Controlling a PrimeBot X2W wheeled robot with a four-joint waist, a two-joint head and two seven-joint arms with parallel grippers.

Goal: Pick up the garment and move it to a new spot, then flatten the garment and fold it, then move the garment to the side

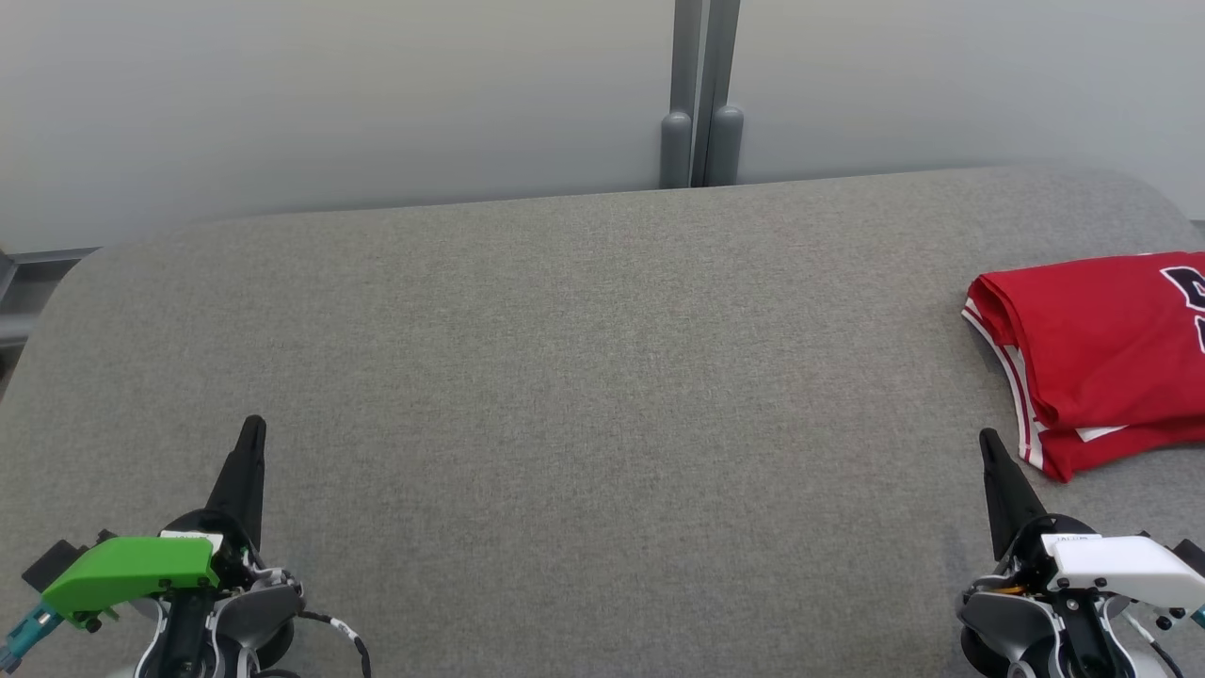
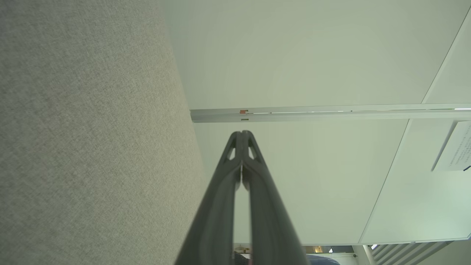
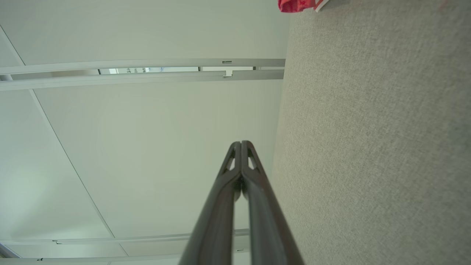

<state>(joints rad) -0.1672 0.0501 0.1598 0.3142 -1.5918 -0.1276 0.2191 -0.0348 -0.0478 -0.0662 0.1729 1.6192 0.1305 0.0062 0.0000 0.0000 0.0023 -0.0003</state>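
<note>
We see only part of the folded red jersey: the head view's right border cuts it off, so we cannot tell whether it reaches the right edge of the grey felt-covered desk with rounded corners. A dark print outlined in white shows on its upper layer, cut by the same border and unreadable. In the right wrist view a red scrap with white trim pokes in at the top. The jersey lies on the desk's right side, midway between the far and near edges, stacked in flat layers, with white-striped trim running down to its near-left corner.

Our black-fingered left gripper, under a green housing, sits over the near left of the desk, its base cropped by the frame; the jaws are pressed together on nothing. Our right gripper, under a white housing, sits over the near right, jaws likewise pressed together and empty, its tip near the jersey's near-left corner but apart from it. Behind the far edge stand pale grey wall panels. A paper notice on one panel is too small to read.
</note>
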